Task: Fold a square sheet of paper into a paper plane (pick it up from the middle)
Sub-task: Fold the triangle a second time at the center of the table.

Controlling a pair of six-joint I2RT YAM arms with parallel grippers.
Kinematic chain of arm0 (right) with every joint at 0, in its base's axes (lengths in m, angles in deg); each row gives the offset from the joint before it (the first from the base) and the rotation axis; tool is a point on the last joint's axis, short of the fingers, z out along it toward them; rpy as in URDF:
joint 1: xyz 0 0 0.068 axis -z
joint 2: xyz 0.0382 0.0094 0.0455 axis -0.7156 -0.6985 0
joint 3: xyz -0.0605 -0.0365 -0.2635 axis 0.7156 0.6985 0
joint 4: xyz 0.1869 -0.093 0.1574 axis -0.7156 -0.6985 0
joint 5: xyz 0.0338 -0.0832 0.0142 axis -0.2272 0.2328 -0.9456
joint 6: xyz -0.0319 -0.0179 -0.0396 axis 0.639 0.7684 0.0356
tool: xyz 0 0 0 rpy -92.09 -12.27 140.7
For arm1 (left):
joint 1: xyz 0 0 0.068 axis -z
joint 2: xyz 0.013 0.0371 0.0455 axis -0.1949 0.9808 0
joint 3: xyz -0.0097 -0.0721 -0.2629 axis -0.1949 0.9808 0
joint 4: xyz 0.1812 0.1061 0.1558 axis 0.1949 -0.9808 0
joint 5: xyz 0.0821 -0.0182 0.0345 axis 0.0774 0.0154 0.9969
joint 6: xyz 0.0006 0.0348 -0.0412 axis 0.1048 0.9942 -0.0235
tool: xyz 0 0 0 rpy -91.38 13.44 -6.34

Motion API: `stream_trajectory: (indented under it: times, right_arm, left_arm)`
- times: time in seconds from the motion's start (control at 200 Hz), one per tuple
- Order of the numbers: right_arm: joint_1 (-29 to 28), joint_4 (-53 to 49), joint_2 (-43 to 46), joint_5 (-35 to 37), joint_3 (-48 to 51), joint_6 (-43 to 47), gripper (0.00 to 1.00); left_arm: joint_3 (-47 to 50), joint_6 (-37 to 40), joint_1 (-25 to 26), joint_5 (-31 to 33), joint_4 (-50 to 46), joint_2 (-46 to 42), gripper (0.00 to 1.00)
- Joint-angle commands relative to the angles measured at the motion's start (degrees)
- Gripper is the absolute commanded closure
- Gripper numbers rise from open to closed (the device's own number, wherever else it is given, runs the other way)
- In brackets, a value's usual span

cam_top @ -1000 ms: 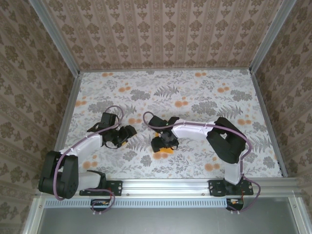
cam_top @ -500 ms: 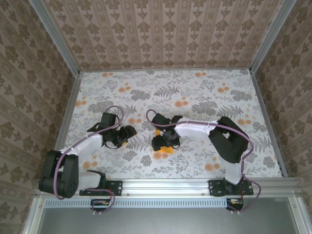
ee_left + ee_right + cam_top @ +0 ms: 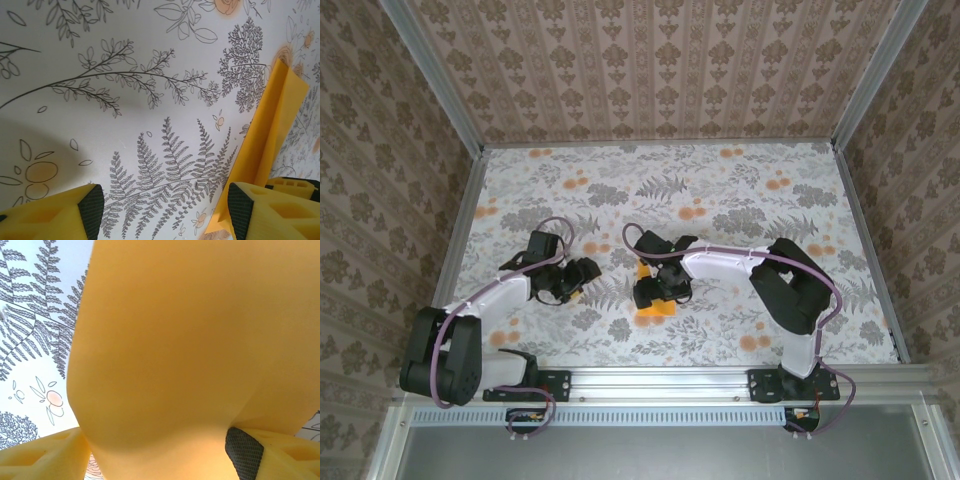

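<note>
Right end effector (image 3: 655, 290) has barely moved since the earlier frame, and a corner of the paper (image 3: 657, 310) now shows at its far left side as well as at its near side. Left arm position is unchanged. The paper lies near the middle of the table (image 3: 740, 190), beneath the right end effector. In the right wrist view, the paper (image 3: 170, 350) bows up in a smooth curve between the two fingers (image 3: 244, 454), which stand wide apart; whether the pads clamp it cannot be told. The left end effector (image 3: 583, 275) stands to the left of the paper, its jaws well open with nothing between them. In the left wrist view, the left end effector (image 3: 165, 215) faces bare table (image 3: 100, 125), and a folded edge of the paper (image 3: 272, 130) rises just beside its right-hand finger (image 3: 240, 212).
</note>
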Motion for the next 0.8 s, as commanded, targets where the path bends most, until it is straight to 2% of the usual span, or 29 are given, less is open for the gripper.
stream_trajectory:
  times: [0.0,0.275,0.44,0.62,0.795]
  right_arm:
    - [0.58,1.99,-4.73,-4.3,5.41,1.46,0.25]
    - [3.85,11.78,-1.73,-14.54,10.68,3.68,0.27]
    - [5.36,13.09,-1.63,-16.28,11.64,4.33,0.27]
    - [6.44,14.3,-1.16,-17.34,12.68,4.38,0.28]
    - [6.84,14.33,-0.84,-17.2,13.14,4.57,0.28]
  left_arm:
    - [-0.74,1.36,0.99,-4.01,3.27,0.76,0.31]
    - [-4.1,-2.41,6.91,-10.04,14.29,6.15,0.32]
    - [-7.35,-4.18,9.44,-11.91,18.5,11.82,0.34]
    - [-10.71,-4.81,12.5,-12.02,18.81,16.41,0.35]
    - [-11.59,-5.84,13.39,-10.86,18.81,20.03,0.43]
